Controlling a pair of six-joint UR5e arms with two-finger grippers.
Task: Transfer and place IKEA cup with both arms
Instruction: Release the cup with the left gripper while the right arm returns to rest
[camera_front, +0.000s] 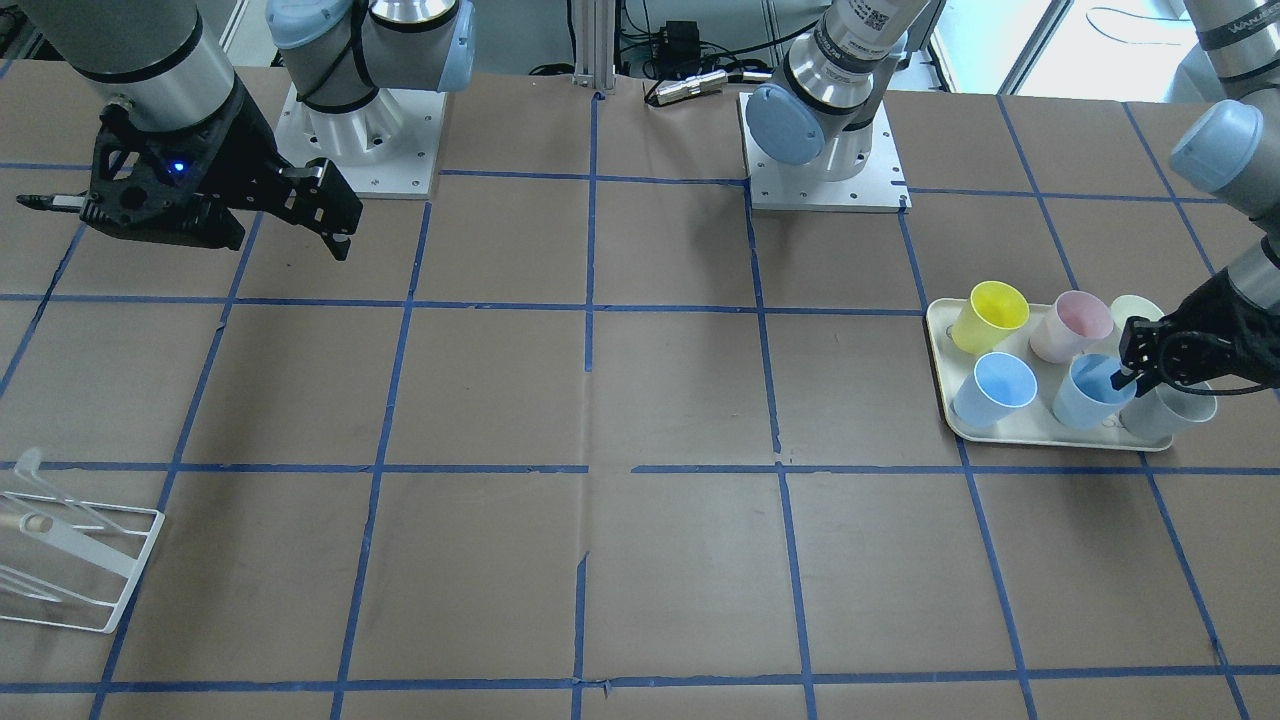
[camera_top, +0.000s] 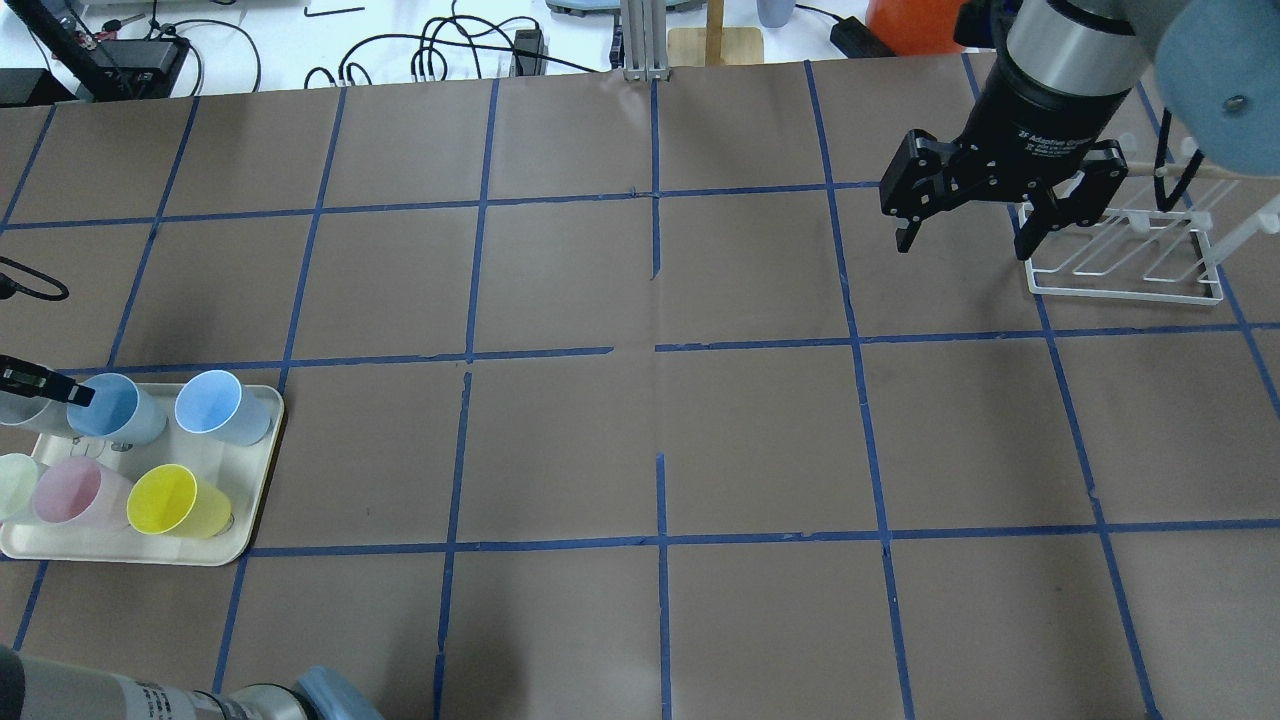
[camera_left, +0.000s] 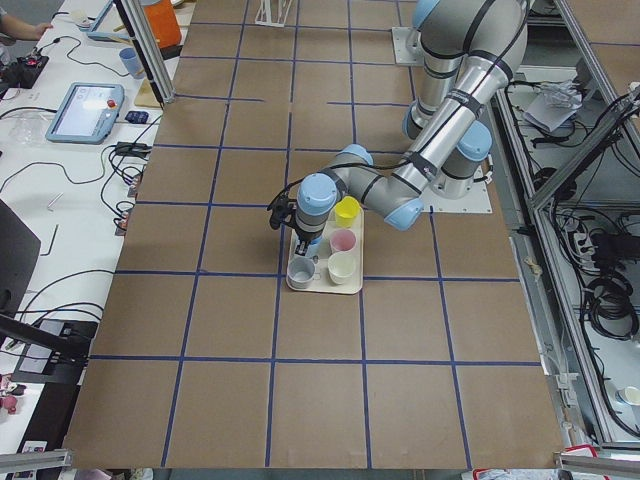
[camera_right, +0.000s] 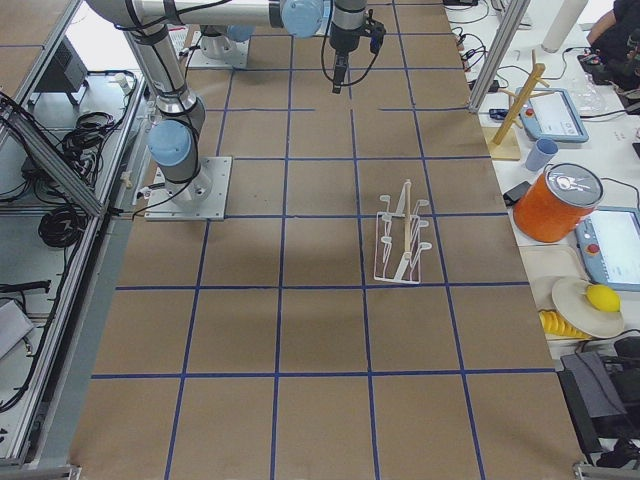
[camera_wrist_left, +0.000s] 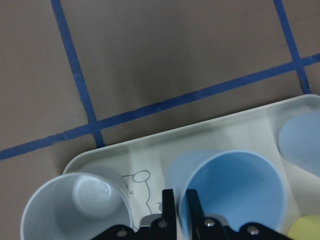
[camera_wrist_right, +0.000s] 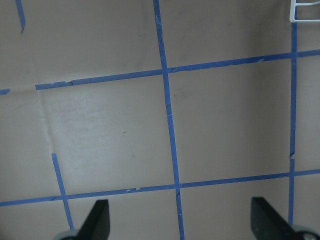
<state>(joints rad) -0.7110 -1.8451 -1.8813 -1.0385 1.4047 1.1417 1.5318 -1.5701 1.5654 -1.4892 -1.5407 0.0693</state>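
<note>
Black fingertips (camera_wrist_left: 169, 202) of the left gripper (camera_wrist_left: 180, 205) sit closest to the wrist lens. One is outside and one inside the wall of the IKEA cup (camera_wrist_left: 235, 195), close together on its rim, and they are opening. Whether the base has left the tray (camera_wrist_left: 200, 131) I cannot tell.

That tray lies by the table's left edge. The cup stands in its far row, between a grey cup (camera_wrist_left: 75, 210) just beside it and a second blue cup (camera_wrist_left: 302, 140). A pink cup, a yellow cup and a pale green cup fill the nearer row.

The tumbler looks light, stiff and thin-walled. Its smooth tapered side would likely slip from a grasp around the body, so a modest rim pinch suits it, lifted straight up past its neighbours.

The right gripper (camera_top: 965, 245) hangs high over the table's right part, jaws spread wide with nothing between them. A white wire rack (camera_top: 1120, 270) stands toward the far right corner. Between tray and rack the taped brown table (camera_top: 650, 450) gives broad room for a handover, and the tray's lip is the edge to mind.
</note>
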